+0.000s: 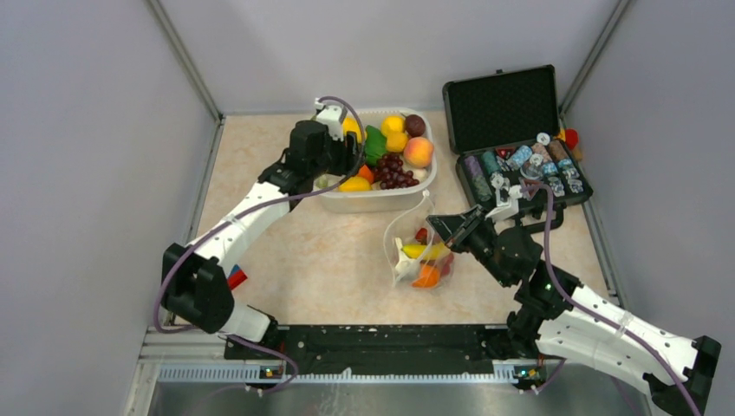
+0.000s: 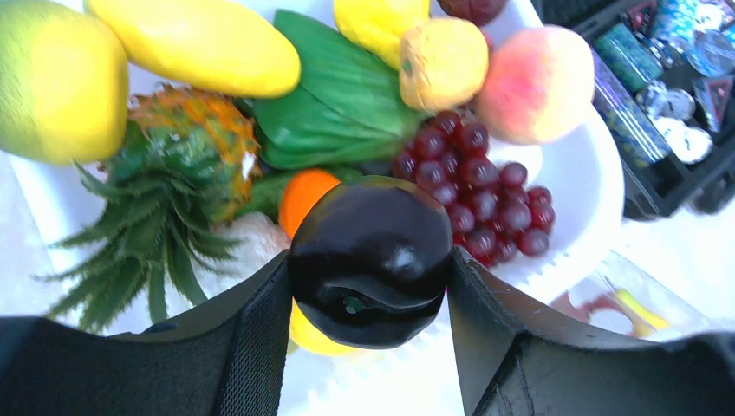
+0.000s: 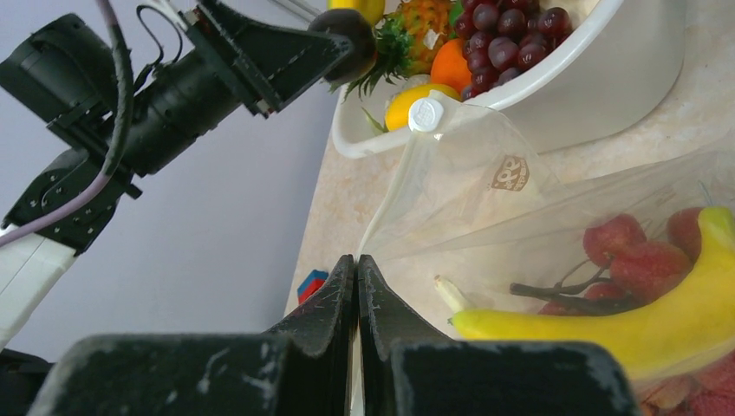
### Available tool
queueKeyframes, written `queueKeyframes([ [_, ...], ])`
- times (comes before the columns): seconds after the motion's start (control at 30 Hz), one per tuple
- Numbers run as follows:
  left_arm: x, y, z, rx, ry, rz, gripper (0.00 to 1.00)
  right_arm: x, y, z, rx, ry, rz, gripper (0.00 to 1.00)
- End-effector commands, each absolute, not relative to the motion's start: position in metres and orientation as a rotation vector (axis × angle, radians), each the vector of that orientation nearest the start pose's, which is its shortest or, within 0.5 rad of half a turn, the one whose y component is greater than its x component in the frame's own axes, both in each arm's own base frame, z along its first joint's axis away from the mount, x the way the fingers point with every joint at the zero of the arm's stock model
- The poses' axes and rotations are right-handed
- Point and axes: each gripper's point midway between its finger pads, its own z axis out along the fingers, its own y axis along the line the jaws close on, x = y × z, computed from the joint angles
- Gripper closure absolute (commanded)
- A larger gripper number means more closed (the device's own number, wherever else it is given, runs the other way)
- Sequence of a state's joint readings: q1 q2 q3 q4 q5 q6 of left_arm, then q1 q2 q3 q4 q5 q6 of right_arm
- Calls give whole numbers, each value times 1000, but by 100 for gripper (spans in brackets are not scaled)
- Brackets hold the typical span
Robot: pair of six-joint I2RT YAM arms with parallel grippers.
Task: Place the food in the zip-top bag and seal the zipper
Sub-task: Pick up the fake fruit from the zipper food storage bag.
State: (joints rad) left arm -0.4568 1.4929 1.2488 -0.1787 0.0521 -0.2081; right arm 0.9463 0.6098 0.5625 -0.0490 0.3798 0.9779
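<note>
Your left end effector [image 2: 371,290] clamps a dark plum [image 2: 373,234] between part-open fingers above the white tub [image 1: 381,202]; the zip-top bag [image 1: 418,256] lies lower right on the worktop, mouth tubward, edge pinched by your closed right end effector [image 1: 440,228]

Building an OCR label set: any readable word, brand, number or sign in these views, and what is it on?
No text can be read in any view.
Bag: small brown printed logo, letters too blurred to read.
Chips in the black case: face markings too small to read.
</note>
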Motion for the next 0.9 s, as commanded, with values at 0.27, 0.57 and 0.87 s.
queueKeyframes([
  [0.27,290,-246,298,511,1800,-954,55,206,225,277,365,1703,1150,100],
  [0.57,216,-255,302,724,1696,-1146,55,208,229,281,347,1688,1152,100],
  [0.87,168,-281,311,989,1584,-1244,54,208,249,290,256,1698,1186,100],
])
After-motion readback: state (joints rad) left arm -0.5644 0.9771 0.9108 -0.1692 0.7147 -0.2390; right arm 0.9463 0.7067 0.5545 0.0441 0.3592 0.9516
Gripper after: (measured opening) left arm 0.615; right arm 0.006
